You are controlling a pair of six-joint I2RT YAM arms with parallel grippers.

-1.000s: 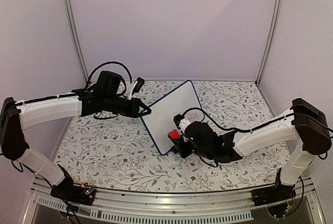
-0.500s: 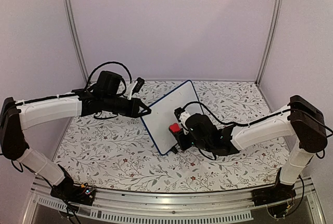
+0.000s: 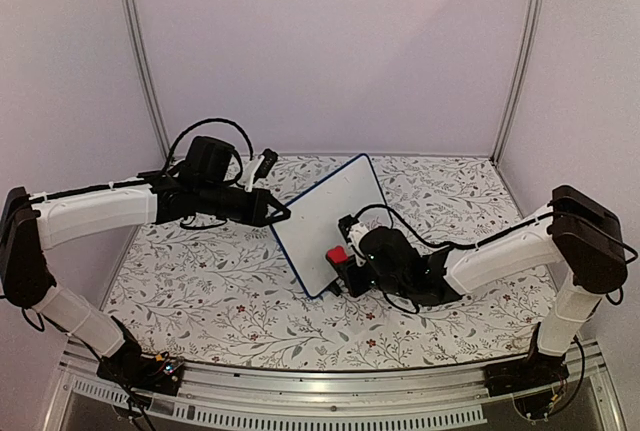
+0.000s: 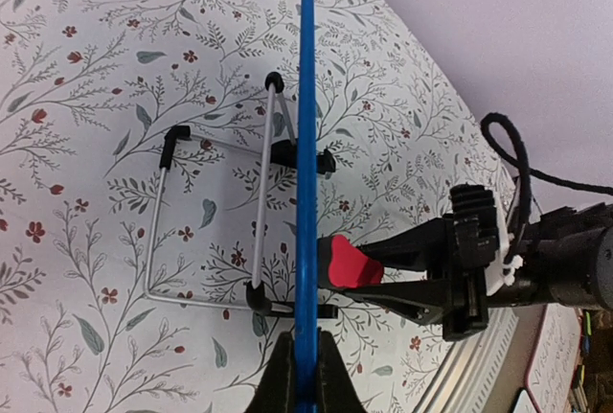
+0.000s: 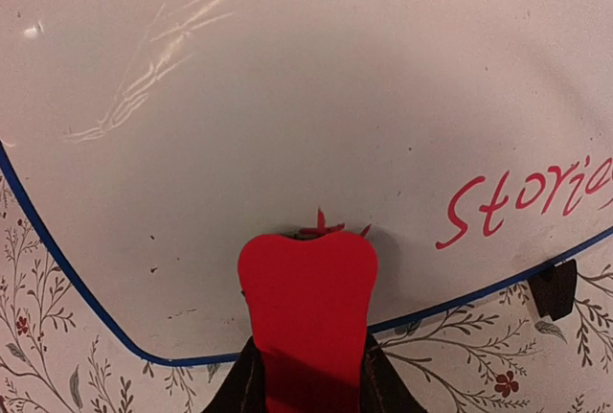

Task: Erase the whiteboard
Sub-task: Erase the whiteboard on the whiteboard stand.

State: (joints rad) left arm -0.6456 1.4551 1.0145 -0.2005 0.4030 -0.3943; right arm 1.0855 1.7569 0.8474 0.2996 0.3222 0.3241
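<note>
R fingers (image 5: 241, 389) hold eraser (image 5: 306, 308) on whiteboard (image 5: 287, 97), L fingers (image 4: 281, 389) pinch rim (image 4: 306, 145).

Eraser (image 3: 337, 255) against front of whiteboard (image 3: 322, 209), wire stand (image 4: 206, 226) behind it

From above and behind the bases (image 3: 140, 369): facing down and forward, far enough to take in both arms (image 3: 100, 211) and the whole table (image 3: 200, 291). From the left wrist: sighting past the left fingers (image 4: 280, 389), close, edge-on along the board (image 4: 306, 145) clamped between them. From the right wrist: facing the board's face, very near, eraser (image 5: 306, 317) between the right fingers (image 5: 241, 392). Shared by all three: board and eraser.
</note>
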